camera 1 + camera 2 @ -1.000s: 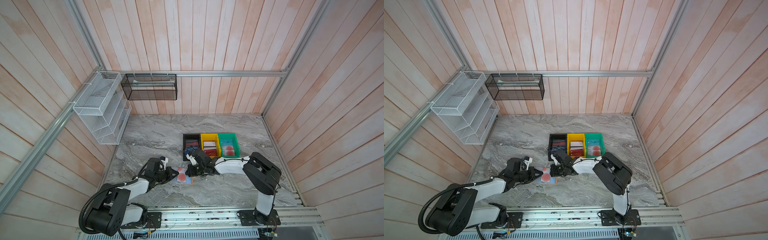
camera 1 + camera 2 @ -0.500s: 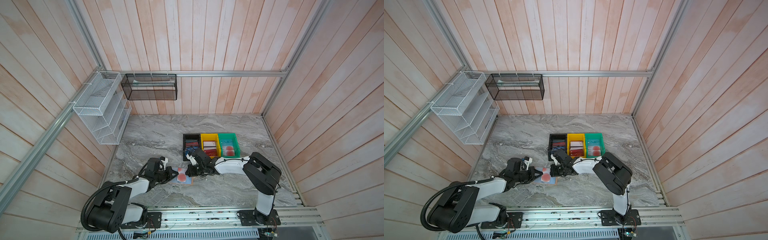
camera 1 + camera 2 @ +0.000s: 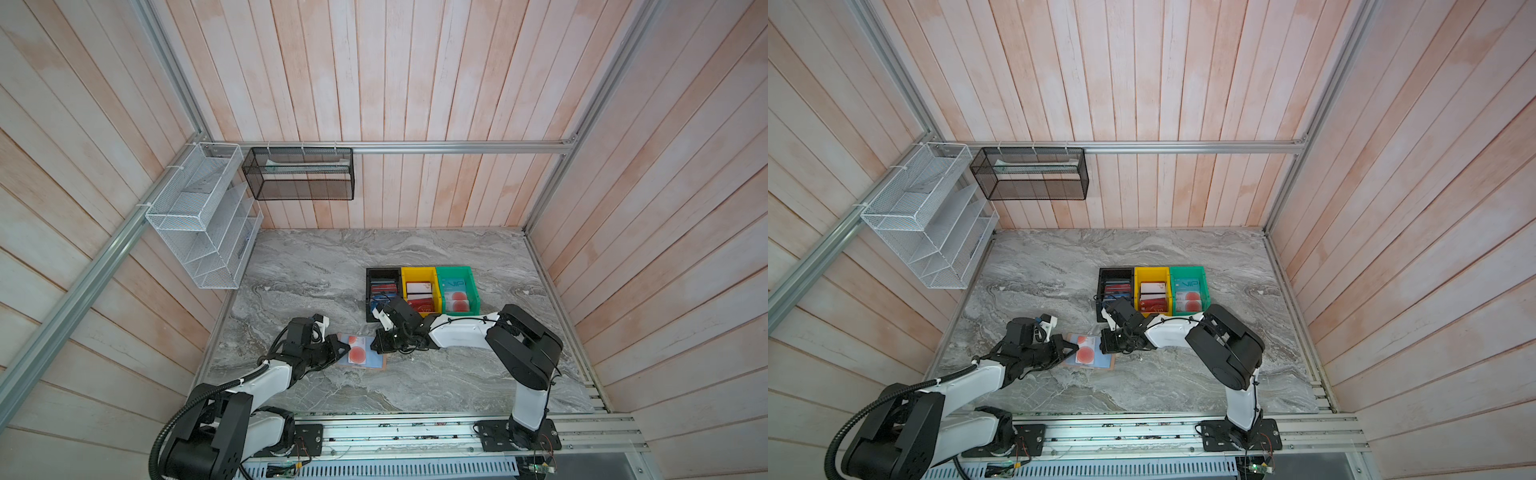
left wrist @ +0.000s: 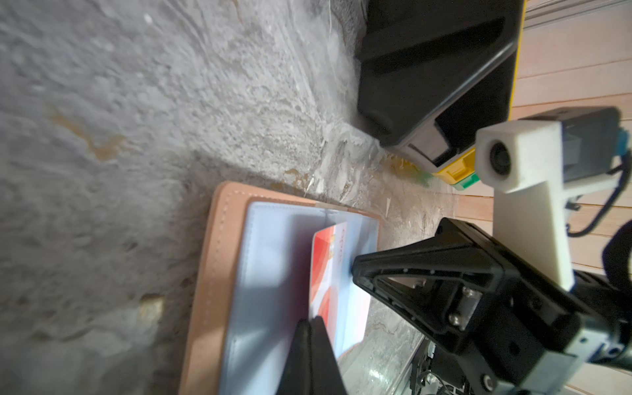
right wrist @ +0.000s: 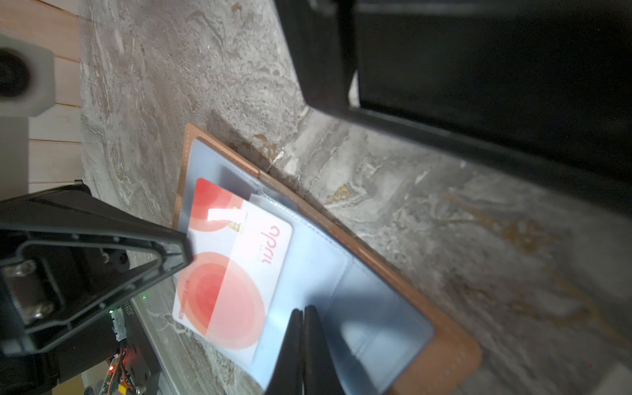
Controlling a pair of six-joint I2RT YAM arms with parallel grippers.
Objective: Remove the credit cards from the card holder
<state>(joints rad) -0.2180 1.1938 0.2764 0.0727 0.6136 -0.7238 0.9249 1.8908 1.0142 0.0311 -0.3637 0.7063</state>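
Pale plank walls (image 3: pixel 395 83) (whitewashed), grey marble tabletop (image 3: pixel 332 257).

we see the tan card holder (image 3: pixel 1100 360) lying spread on the grey marble table (image 3: pixel 1059 266), with a pale credit card (image 3: pixel 1086 353) bearing a red circle on its bluish sleeves. the left gripper (image 3: pixel 1074 350) reaches in at the card's left edge and the right gripper (image 3: pixel 1104 345) sits at the holder's right side, so the two face each other across it. just behind the right gripper three bins stand touching in a row, the black bin (image 3: pixel 1116 274), yellow bin (image 3: pixel 1152 274) and green bin (image 3: pixel 1188 272), each with cards inside
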